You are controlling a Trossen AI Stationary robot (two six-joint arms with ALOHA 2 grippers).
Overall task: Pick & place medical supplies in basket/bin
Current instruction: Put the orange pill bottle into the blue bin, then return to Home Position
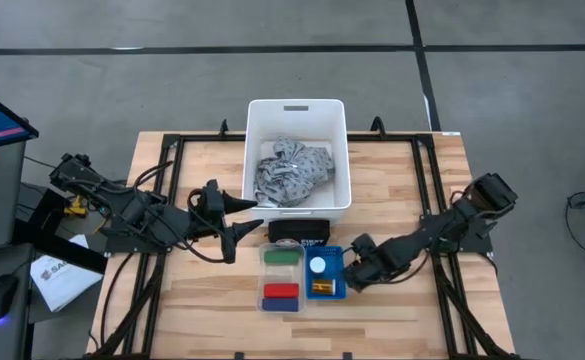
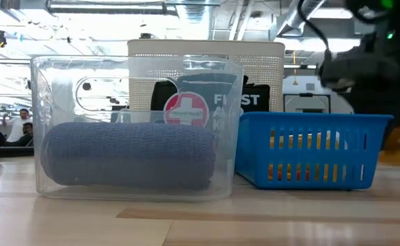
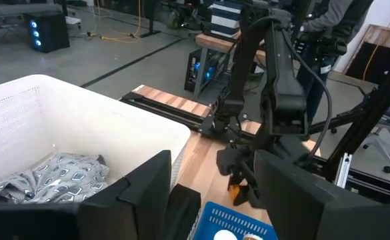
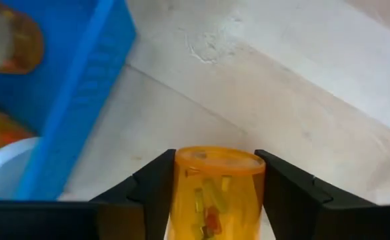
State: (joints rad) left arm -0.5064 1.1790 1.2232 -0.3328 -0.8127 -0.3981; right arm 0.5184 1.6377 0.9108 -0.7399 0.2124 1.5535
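Observation:
The white tub [image 1: 298,112] stands at the table's far middle with the grey patterned cloth [image 1: 290,172] lying inside it. A clear box [image 1: 281,278] holds green, red and blue cylinders. Beside it, a small blue basket [image 1: 325,290] holds the white jar [image 1: 317,265] and an orange pill bottle [image 1: 321,288]. My right gripper [image 1: 350,272] sits just right of the blue basket, shut on another orange pill bottle [image 4: 218,193]. My left gripper [image 1: 256,214] hovers open by the tub's near left corner, touching nothing. My right gripper pinches the orange pill bottle's side wall [image 4: 181,193] between its two fingers, one on each side. The bottle's round end [image 4: 218,160] sticks out past the fingertips toward the wooden table beside the blue basket [image 4: 61,100]. Whether it is clear of the table does not show.
A black first-aid pouch [image 1: 299,233] lies between the tub and the two small containers. Black frame rails [image 1: 167,180] run along the table's left and right sides. Bare wood [image 1: 392,310] lies near the table's near right. A person [image 3: 328,20] stands beyond the table.

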